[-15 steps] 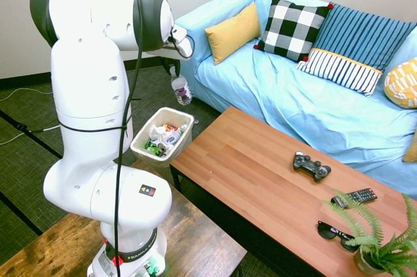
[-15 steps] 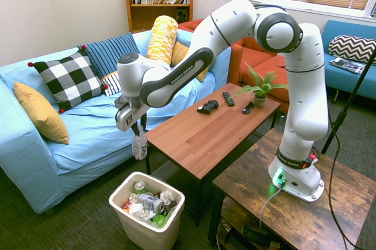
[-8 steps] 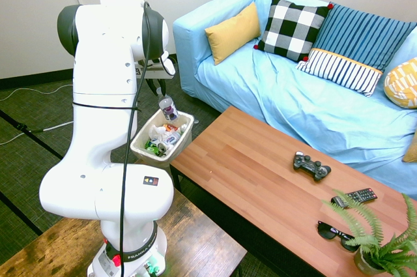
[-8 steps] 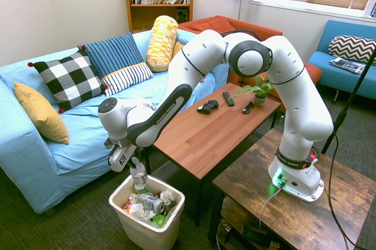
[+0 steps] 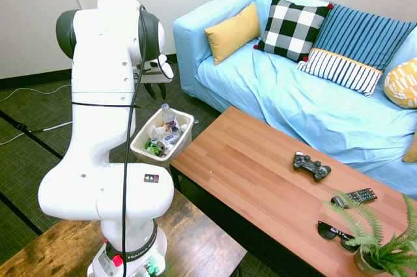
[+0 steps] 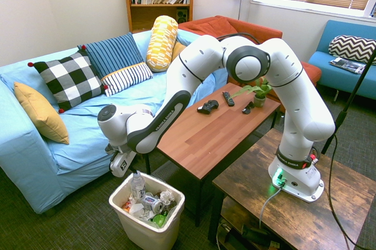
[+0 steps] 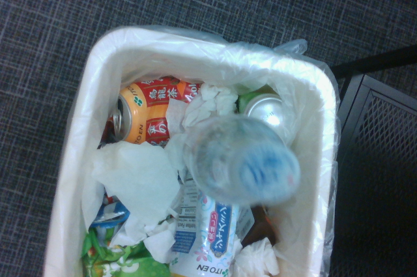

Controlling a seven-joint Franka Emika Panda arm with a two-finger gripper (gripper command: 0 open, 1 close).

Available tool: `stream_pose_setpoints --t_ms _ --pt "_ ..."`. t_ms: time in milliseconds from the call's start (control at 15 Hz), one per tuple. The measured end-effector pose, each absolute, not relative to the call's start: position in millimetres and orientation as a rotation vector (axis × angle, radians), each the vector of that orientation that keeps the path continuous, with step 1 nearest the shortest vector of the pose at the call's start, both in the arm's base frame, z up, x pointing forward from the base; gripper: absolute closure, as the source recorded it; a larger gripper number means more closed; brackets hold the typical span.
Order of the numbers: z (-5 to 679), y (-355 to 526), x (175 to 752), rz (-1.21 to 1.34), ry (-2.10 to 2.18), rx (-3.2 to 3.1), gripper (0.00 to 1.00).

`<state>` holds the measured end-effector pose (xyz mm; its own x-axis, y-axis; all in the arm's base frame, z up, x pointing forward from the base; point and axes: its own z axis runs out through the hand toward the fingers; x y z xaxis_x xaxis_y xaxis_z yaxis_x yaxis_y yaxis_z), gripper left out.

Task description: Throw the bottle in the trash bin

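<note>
The bottle (image 6: 138, 187) stands upright among the rubbish at the far side of the white trash bin (image 6: 148, 231), its cap just above the rim. My gripper (image 6: 120, 166) hovers a little above the bottle, apart from it. In the first exterior view the gripper (image 5: 155, 89) has its two dark fingers spread and nothing between them, with the bottle (image 5: 169, 116) below it inside the trash bin (image 5: 139, 148). The wrist view looks straight down at the blurred bottle (image 7: 240, 163) inside the bin's rim (image 7: 195, 52).
Cans and crumpled paper (image 7: 146, 117) fill the bin. A wooden coffee table (image 6: 202, 135) stands right beside it, carrying a game controller (image 5: 311, 165), a remote (image 5: 354, 196), sunglasses and a potted plant. The blue sofa (image 5: 306, 107) with cushions lies behind.
The gripper came down over the bin with the bottle, then its fingers spread. The bottle dropped out of the grip and now stands inside the bin.
</note>
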<state>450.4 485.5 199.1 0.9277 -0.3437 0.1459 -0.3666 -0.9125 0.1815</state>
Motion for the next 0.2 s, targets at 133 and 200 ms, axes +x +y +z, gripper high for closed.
stream_pose_setpoints --t_ms 133,200 --pt "194.7 485.9 445.7 0.156 -0.54 2.873 0.0" --pt "191.8 485.3 442.8 0.152 -0.54 2.869 0.0"
